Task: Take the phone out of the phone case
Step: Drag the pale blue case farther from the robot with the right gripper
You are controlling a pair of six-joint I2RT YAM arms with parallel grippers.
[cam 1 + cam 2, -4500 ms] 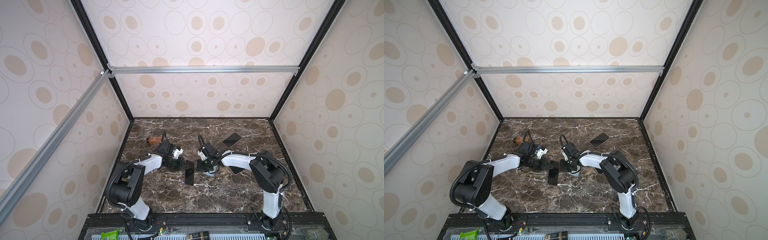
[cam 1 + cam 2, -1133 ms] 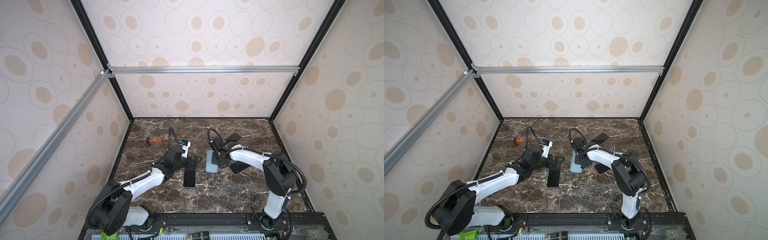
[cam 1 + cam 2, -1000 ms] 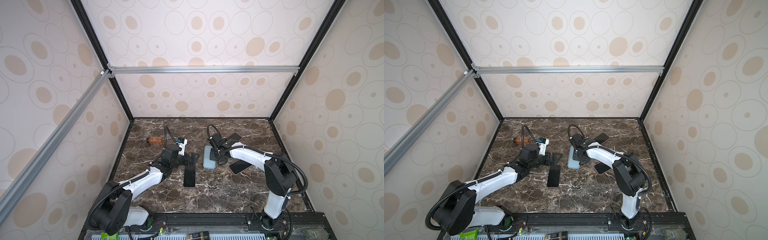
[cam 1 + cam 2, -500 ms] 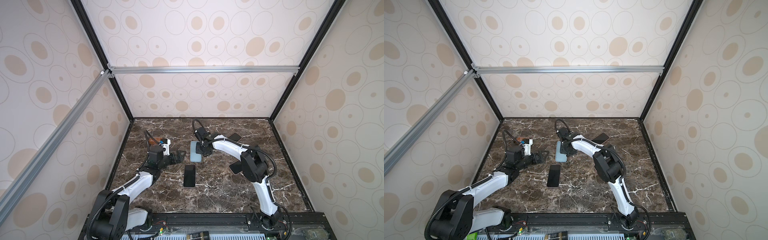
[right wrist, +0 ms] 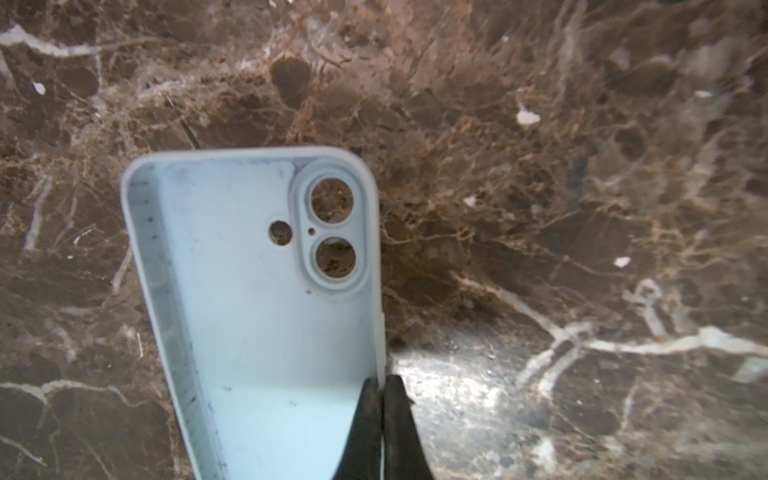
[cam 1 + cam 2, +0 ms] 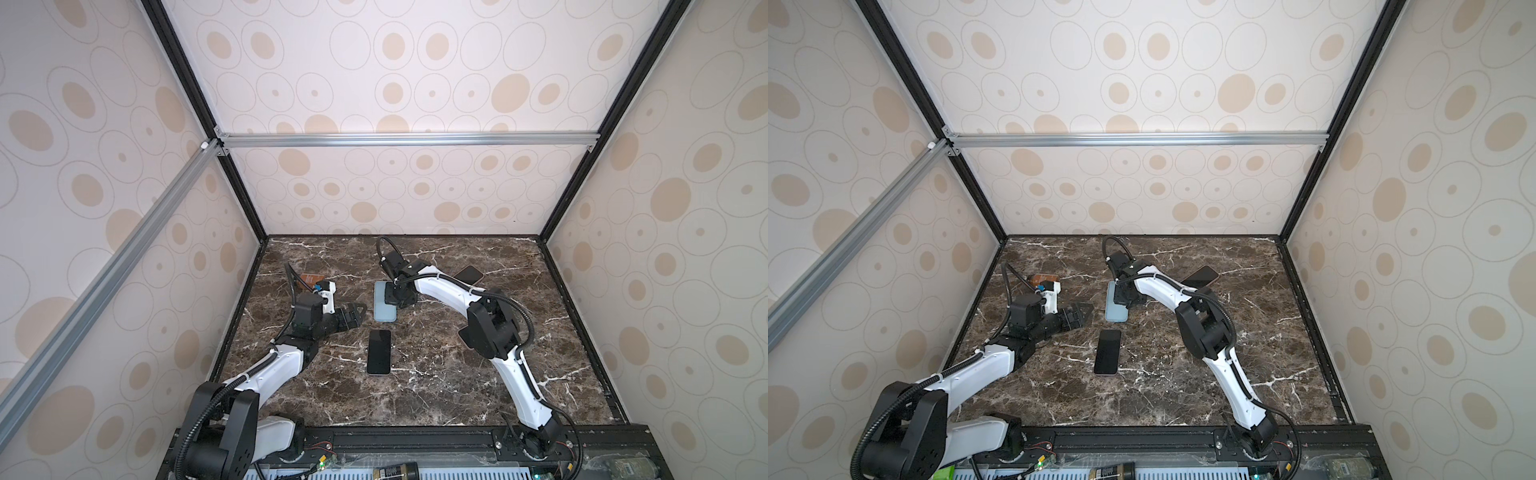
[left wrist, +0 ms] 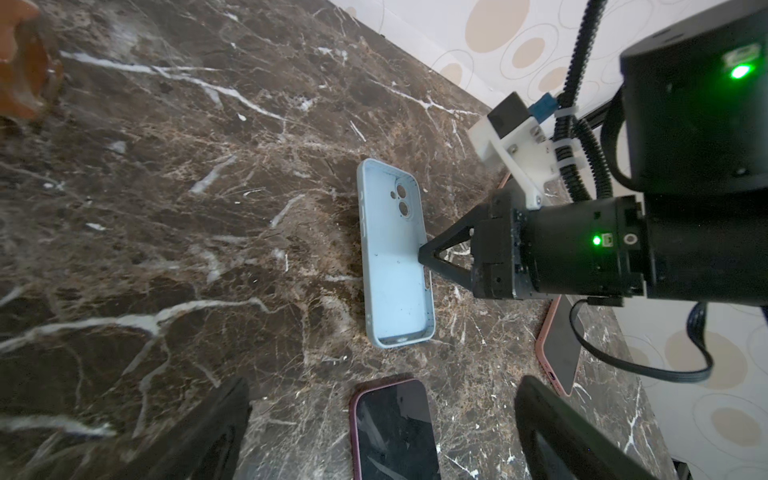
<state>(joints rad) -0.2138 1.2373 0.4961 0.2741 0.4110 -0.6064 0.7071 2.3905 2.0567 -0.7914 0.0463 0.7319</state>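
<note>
Dark marble table [image 6: 436, 395], and nearest the front edge, about midway across, lies the bare phone [image 6: 379, 351], screen up and clear of its cover. The extraction itself looks done. Just behind it, toward the left edge, the left gripper [image 6: 358, 315] hangs spread wide, holding nothing. Farther back sits the pale blue phone case [image 6: 383, 311], empty, with the right gripper [image 5: 381, 399] clenched on its side wall. Next, I'd say: let go and lift away cleanly. Both wrist views show that pinch; both top views just show arm over case.
</note>
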